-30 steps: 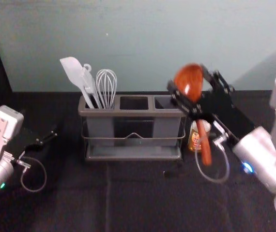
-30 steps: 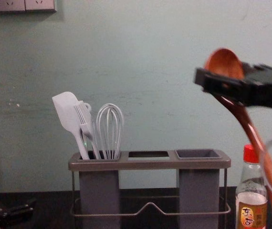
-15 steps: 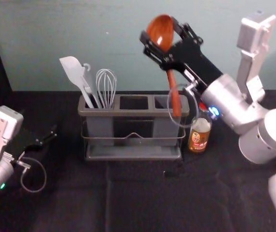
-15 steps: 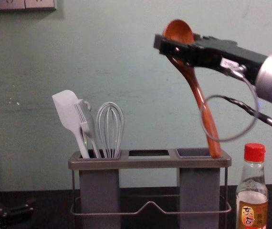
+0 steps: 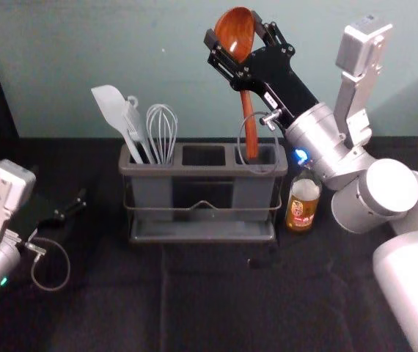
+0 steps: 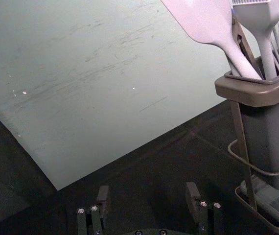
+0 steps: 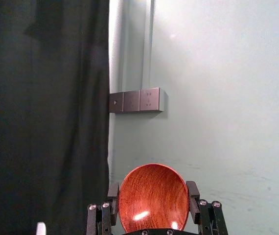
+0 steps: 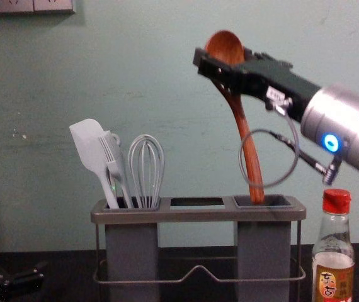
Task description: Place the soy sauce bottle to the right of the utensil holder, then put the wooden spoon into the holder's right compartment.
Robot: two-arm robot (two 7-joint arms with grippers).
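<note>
Wooden spoon (image 5: 250, 125): held bowl-up; handle end brought from rim to right compartment's mouth.
Right gripper (image 5: 234, 28): clamped on bowl, shifted left.
Soy sauce bottle (image 5: 301, 205): stood right of utensil holder (image 5: 194, 171).
Left gripper (image 5: 74, 206): parked left, fingers parted, empty.

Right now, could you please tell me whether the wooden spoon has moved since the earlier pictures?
Yes, leftward: in the chest view, the wooden spoon had its handle end right of the utensil holder; now that end is at the right compartment.
</note>
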